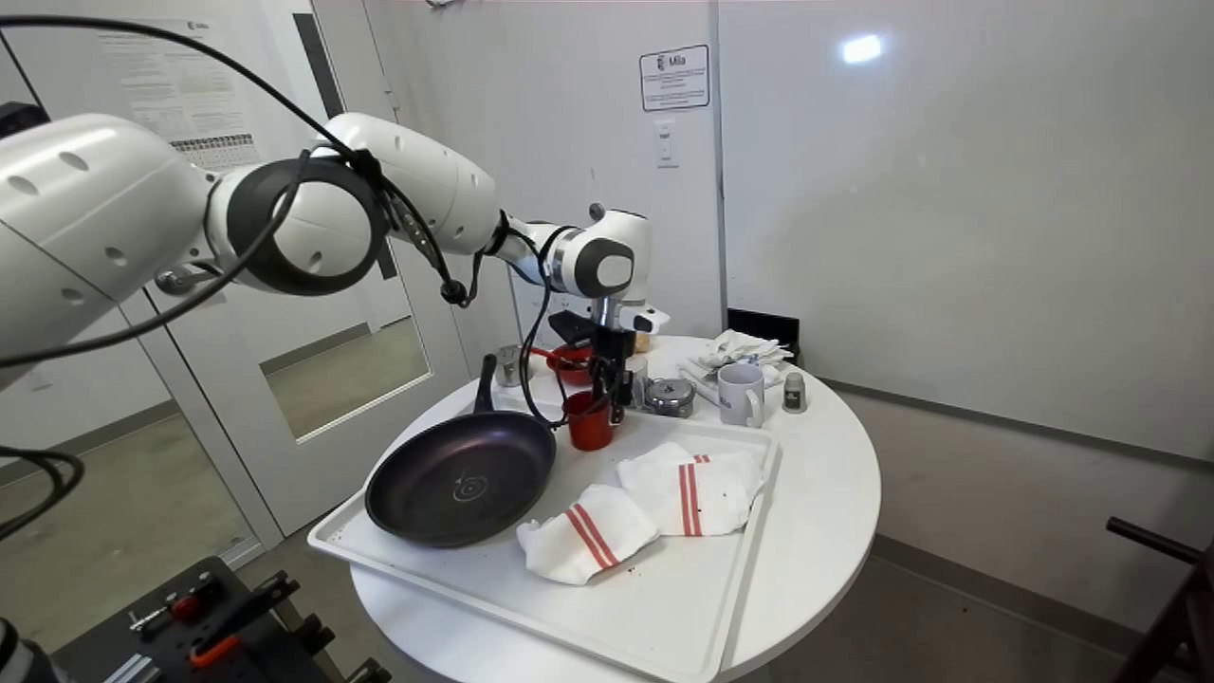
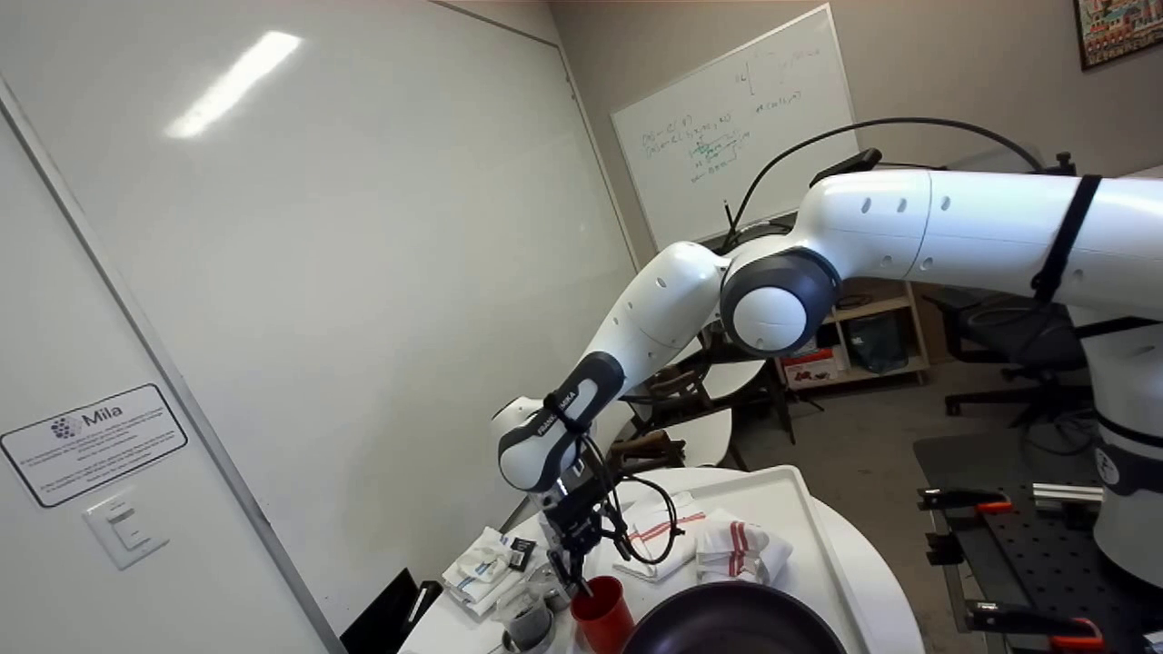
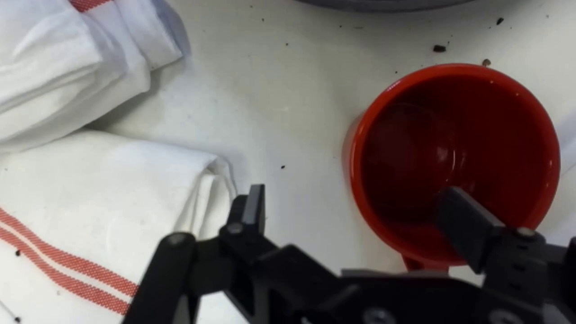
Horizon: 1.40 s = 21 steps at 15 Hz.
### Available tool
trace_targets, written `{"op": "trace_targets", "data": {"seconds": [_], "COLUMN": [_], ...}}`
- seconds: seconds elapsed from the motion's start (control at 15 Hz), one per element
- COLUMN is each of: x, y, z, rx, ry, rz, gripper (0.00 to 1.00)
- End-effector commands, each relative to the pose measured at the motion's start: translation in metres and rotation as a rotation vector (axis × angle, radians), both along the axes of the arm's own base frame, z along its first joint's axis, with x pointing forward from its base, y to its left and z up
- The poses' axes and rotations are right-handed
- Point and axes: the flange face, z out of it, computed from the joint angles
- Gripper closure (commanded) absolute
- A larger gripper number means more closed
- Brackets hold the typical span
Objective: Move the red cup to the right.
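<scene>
The red cup [image 1: 589, 429] stands upright on the white tray [image 1: 730, 588], close to the pan's rim. It also shows in an exterior view [image 2: 603, 619] and in the wrist view [image 3: 400, 153], where its open mouth faces the camera and part of its handle shows below. My gripper [image 3: 355, 207] is open and straddles the cup's wall. One finger reaches over or into the cup's mouth. The other finger is outside, near a folded towel. I cannot tell whether the fingers touch the cup. The gripper is also at the cup in both exterior views [image 1: 612, 406] [image 2: 574, 574].
A black frying pan [image 1: 465, 484] lies on the tray beside the cup. Two white towels with red stripes [image 1: 588, 536] [image 1: 697, 489] lie on the tray. Behind are a red bowl [image 1: 569, 368], a metal tin [image 1: 670, 398], a white mug [image 1: 740, 394] and a small shaker [image 1: 794, 392].
</scene>
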Motion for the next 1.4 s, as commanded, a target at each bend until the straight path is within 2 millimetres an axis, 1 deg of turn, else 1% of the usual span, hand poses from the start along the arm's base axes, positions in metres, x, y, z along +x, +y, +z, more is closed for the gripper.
{"op": "trace_targets", "data": {"seconds": [0.0,0.33,0.4,0.6,0.8,0.87,1.0,1.33], "x": [0.006,0.006,0.006,0.006,0.006,0.007,0.007,0.004], "y": [0.001,0.0,0.0,-0.001,-0.003,-0.005,-0.009,-0.03], "z": [0.0,0.0,0.0,-0.001,0.001,0.003,0.003,0.0], "rx": [0.003,0.004,0.005,0.009,0.009,0.007,0.005,-0.001], "ry": [-0.01,-0.011,-0.011,-0.01,-0.012,-0.013,-0.012,-0.004], "rz": [-0.014,-0.013,-0.013,-0.014,-0.017,-0.018,-0.024,-0.051], "gripper": [0.31,0.67,0.76,0.99,1.0,0.98,0.98,0.98]}}
